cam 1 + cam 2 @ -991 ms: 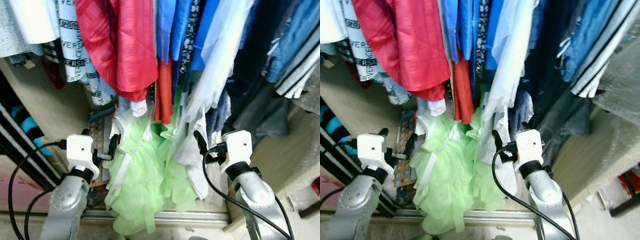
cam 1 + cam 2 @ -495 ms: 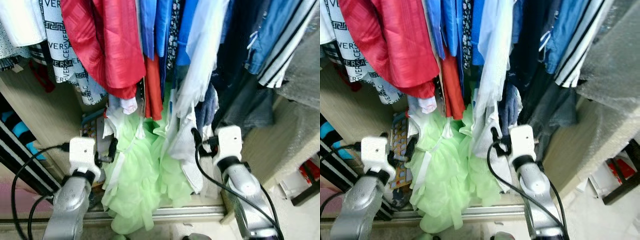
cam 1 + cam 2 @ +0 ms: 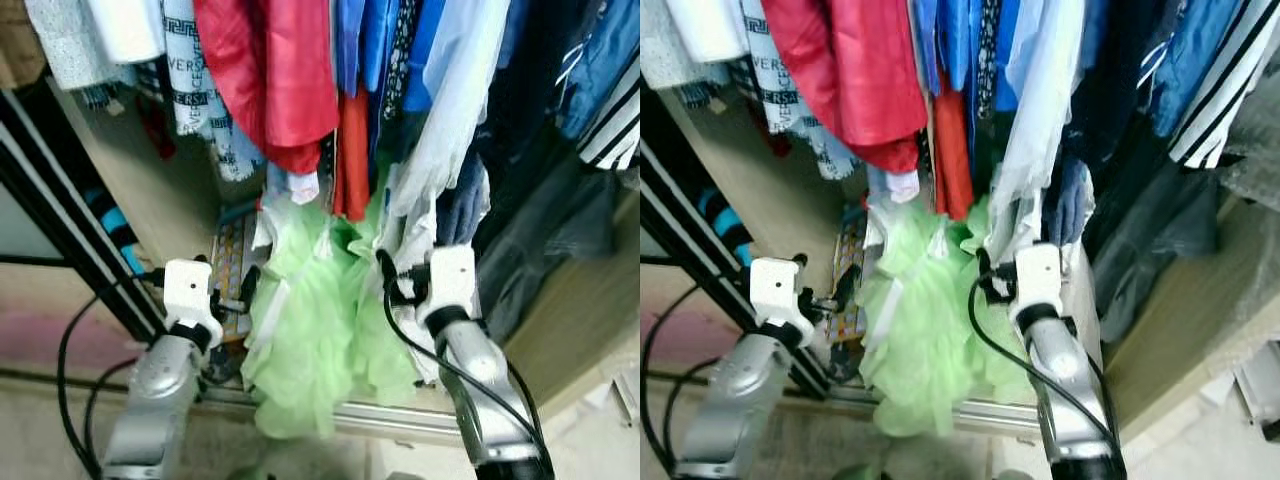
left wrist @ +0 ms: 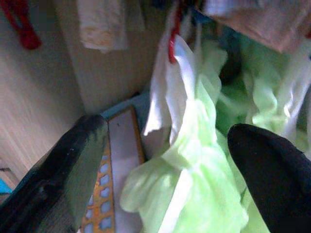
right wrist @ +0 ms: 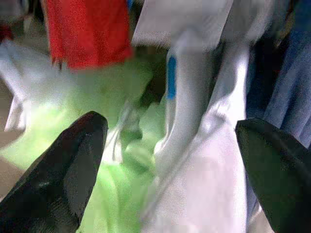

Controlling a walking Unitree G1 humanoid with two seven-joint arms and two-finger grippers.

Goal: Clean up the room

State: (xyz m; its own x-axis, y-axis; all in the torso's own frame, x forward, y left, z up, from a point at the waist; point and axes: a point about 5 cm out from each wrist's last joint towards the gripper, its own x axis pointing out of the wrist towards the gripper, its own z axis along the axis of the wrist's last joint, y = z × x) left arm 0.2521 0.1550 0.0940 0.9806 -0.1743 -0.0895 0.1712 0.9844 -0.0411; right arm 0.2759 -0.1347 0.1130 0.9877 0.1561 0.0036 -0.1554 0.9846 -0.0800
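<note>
Both silver arms reach up and forward into an open wardrobe, one on each side of a light green frilly garment (image 3: pixel 320 340) that hangs low and spills down to the metal door track (image 3: pixel 400 420). The left gripper (image 3: pixel 232 292) sits at the garment's left edge, the right gripper (image 3: pixel 392 280) at its right edge against a pale white garment (image 3: pixel 440 150). From the head the left black fingers show plainly and the right ones are partly lost among white cloth, and each wrist view shows them spread wide with nothing held: green and white fabric between the left pair, white and green folds between the right pair. The left wrist view also shows a patterned flat board (image 4: pixel 109 194) leaning on the wooden side wall (image 4: pixel 43 97) — just behind the green cloth. Above hang a red garment (image 3: pixel 280 80), blue shirts (image 3: pixel 375 50) and dark clothes (image 3: pixel 540 150), crowding the space.
</note>
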